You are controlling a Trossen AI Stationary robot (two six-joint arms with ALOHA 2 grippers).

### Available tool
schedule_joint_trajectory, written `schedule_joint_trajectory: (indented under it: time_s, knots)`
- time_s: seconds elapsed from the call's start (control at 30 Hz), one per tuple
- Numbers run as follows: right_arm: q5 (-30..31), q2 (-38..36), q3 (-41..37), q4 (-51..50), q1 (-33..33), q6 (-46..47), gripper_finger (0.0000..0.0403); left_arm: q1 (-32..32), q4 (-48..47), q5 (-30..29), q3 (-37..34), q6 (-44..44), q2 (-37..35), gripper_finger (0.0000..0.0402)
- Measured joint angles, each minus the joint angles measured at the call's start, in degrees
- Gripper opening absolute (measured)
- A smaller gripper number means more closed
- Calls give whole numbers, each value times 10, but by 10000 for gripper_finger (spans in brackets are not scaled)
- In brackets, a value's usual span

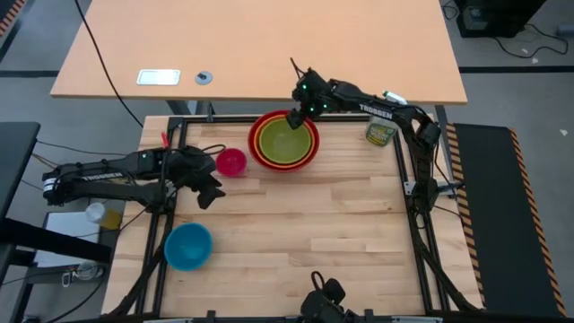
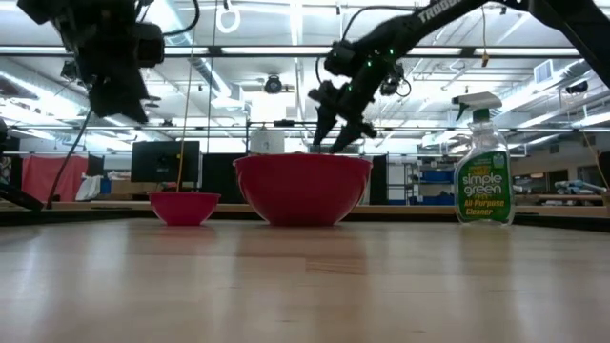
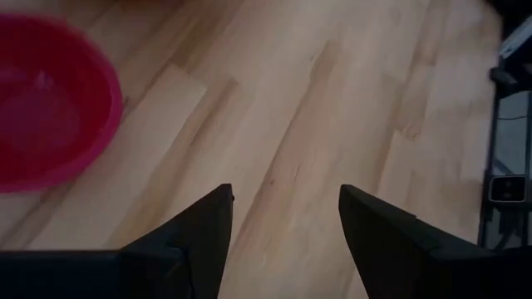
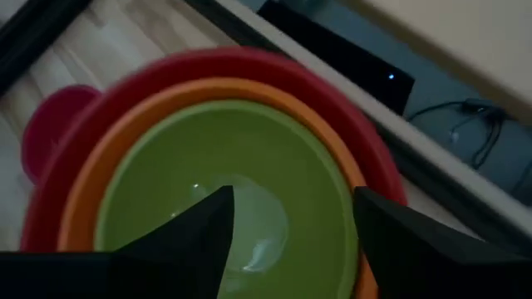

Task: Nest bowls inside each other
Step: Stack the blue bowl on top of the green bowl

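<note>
The lime green bowl (image 1: 285,141) sits inside the orange bowl (image 1: 256,142), which sits inside the red bowl (image 1: 284,165) at the far middle of the table. My right gripper (image 1: 295,117) hangs open just above their far rim, its fingers (image 4: 199,228) over the green bowl (image 4: 224,166). The pink bowl (image 1: 231,162) stands on the table left of the stack. The blue bowl (image 1: 188,246) stands near the front left. My left gripper (image 1: 212,192) is open above bare wood, just near of the pink bowl (image 3: 46,100).
A clear spray bottle (image 1: 382,133) with a green label stands at the far right of the table (image 1: 341,224), right of the stack. The black frame rails (image 1: 408,179) run along the table's edges. The middle and near right of the table are bare wood.
</note>
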Motion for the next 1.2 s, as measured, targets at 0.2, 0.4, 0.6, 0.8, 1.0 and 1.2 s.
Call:
schedule_joint_trajectory:
  time_s: [0.2, 0.4, 0.6, 0.8, 1.0, 1.2]
  knots:
    - [28, 0, 89, -87, 0, -39, 248, 0, -57, 4, 40, 40, 19, 224]
    - [32, -5, 155, -167, 10, -93, 248, -16, -120, 58, 43, 78, 73, 224]
    - [95, -59, 159, -170, 56, -133, 240, -71, -163, 67, 43, 133, 115, 224]
    - [129, -92, 159, -176, 90, -136, 227, -159, -177, 79, 43, 187, 143, 224]
    - [137, -101, 159, -175, 104, -135, 214, -241, -218, 64, 43, 233, 195, 224]
    - [140, -97, 158, -167, 114, -136, 208, -284, -224, 3, 43, 245, 243, 213]
